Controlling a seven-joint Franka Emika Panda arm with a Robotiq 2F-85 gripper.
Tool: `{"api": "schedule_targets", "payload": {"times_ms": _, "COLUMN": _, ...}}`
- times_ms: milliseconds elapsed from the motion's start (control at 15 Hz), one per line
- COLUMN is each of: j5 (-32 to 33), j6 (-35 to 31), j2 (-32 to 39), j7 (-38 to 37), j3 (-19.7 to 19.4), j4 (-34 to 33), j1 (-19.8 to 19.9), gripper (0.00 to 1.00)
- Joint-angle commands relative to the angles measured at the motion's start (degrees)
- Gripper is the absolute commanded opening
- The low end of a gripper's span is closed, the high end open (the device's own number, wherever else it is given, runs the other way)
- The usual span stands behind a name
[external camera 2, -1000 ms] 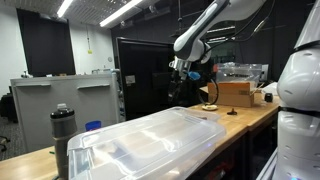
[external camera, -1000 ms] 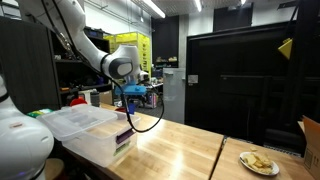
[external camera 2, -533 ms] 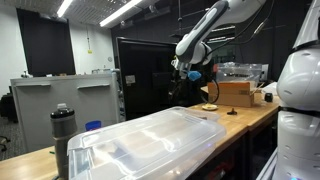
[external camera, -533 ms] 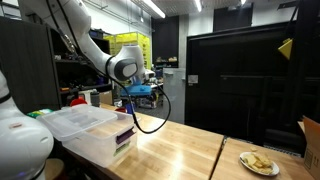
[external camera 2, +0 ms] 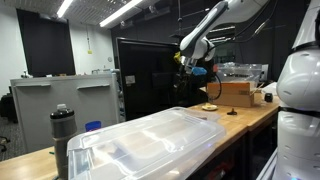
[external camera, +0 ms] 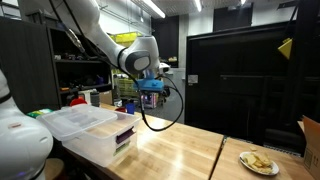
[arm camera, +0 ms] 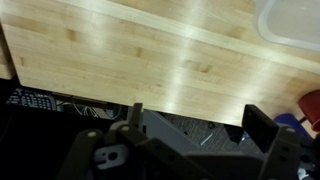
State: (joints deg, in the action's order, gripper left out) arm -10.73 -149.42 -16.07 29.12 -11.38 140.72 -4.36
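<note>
Gripper: hanging up in the air [external camera: 152, 92] over the wooden bench [external camera: 190, 150], touching nothing.
Jaws: spread wide with nothing pinched. In the wrist view there's only bench wood and dark clutter in the gap.
Nearest thing: the clear plastic tub [external camera: 85, 128], lid on, sitting on the bench end. It's below and off to one side of the gripper, well apart from it.
How it'd handle: my guess is light and a bit flexy, with thin walls that bow if squeezed. The plastic looks smooth, so probably slippery too. What's inside looks like next to nothing, but the glare makes that hard to call.
Where to grab: I'd go for the rim or the lid's lip at a short side. The flat top gives nothing to bite on.
Other stuff: a plate [external camera: 260, 163] with something yellowish on it, a cardboard box [external camera 2: 237, 93] and a dark bottle [external camera 2: 63, 135].
Hard to make out: the fingertips are tiny in both exterior views. The wrist view cuts a pale container corner [arm camera: 290, 18] at the top edge. It could be the tub, can't say. The box is cropped in an exterior view [external camera: 312, 140].
</note>
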Motion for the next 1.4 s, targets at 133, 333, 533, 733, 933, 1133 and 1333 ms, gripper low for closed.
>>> {"api": "schedule_targets", "payload": {"times_ms": 133, "j5": -5.3, "j6": 3.6, "j2": 2.7, "j7": -0.1, "j3": -2.6, "j4": -4.8, "j1": 0.8, "gripper": 1.0}}
{"api": "schedule_targets", "payload": {"times_ms": 333, "j5": -10.7, "j6": 6.4, "j2": 5.6, "j7": -0.1, "j3": -3.8, "j4": -7.5, "j1": 1.3, "gripper": 1.0}}
{"api": "schedule_targets", "payload": {"times_ms": 533, "j5": -18.1, "j6": 10.0, "j2": 9.0, "j7": 0.3, "j3": -4.8, "j4": -10.9, "j1": 2.9, "gripper": 1.0}}
{"api": "schedule_targets", "payload": {"times_ms": 733, "j5": -26.0, "j6": 12.6, "j2": 12.3, "j7": -0.3, "j3": -4.8, "j4": -13.7, "j1": 5.6, "gripper": 1.0}}
{"api": "schedule_targets", "payload": {"times_ms": 933, "j5": -31.0, "j6": 15.0, "j2": 14.1, "j7": 0.6, "j3": -3.6, "j4": -15.1, "j1": 8.5, "gripper": 1.0}}
{"api": "schedule_targets", "payload": {"times_ms": 1133, "j5": -28.9, "j6": 17.0, "j2": 11.9, "j7": 3.2, "j3": -1.2, "j4": -12.0, "j1": 8.9, "gripper": 1.0}}
{"api": "schedule_targets", "payload": {"times_ms": 1333, "j5": -23.9, "j6": 16.9, "j2": 9.4, "j7": 3.9, "j3": 1.9, "j4": -8.0, "j1": 7.8, "gripper": 1.0}}
